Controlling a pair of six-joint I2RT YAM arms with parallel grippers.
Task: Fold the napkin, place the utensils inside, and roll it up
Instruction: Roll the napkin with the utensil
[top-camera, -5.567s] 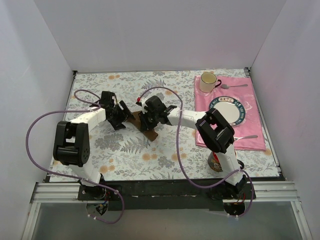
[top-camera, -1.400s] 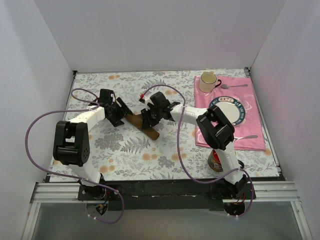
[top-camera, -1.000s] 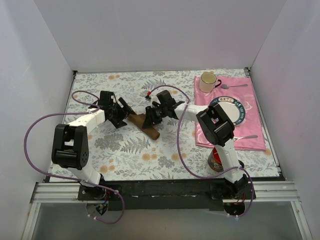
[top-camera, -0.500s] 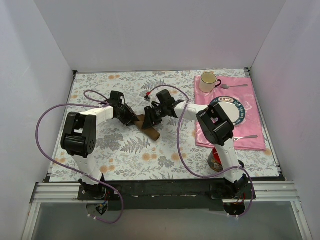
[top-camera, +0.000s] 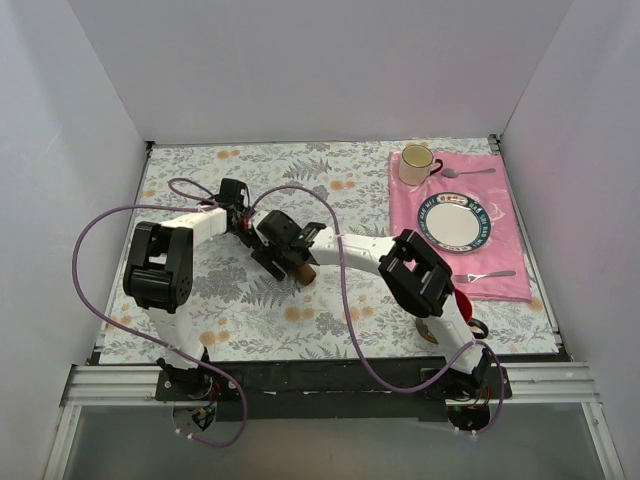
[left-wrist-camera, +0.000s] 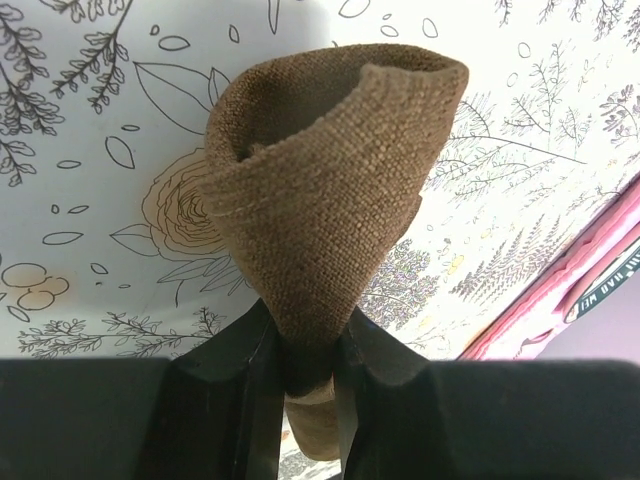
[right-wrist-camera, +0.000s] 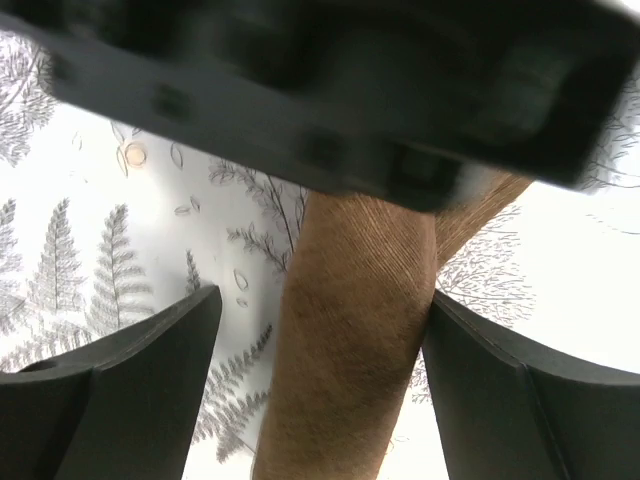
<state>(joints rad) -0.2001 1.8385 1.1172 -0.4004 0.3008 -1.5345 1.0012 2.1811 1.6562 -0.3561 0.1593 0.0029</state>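
napkin (left-wrist-camera: 330, 200) rolled into a brown tube, lying on the floral tablecloth (top-camera: 330, 170), well left of the pink placemat (top-camera: 505, 235); left gripper (left-wrist-camera: 303, 375) pinched tight on one end of the roll; right gripper (right-wrist-camera: 325, 300) spread wide, straddling the roll mid-length

One brown woven cloth napkin (top-camera: 303, 270), rolled into a tube, lies on one floral-printed tablecloth (top-camera: 300, 320). Two white-and-black robot arms reach over it, the left arm (top-camera: 185, 228) and the right arm (top-camera: 362, 247). One glossy pink rectangular placemat (top-camera: 510, 255) carries one cream ceramic mug (top-camera: 416, 164) and one round white plate with a dark patterned rim (top-camera: 455, 222). Two slim silver utensils lie there too, the far utensil (top-camera: 468, 172) and the near utensil (top-camera: 492, 273), possibly a spoon and a fork.
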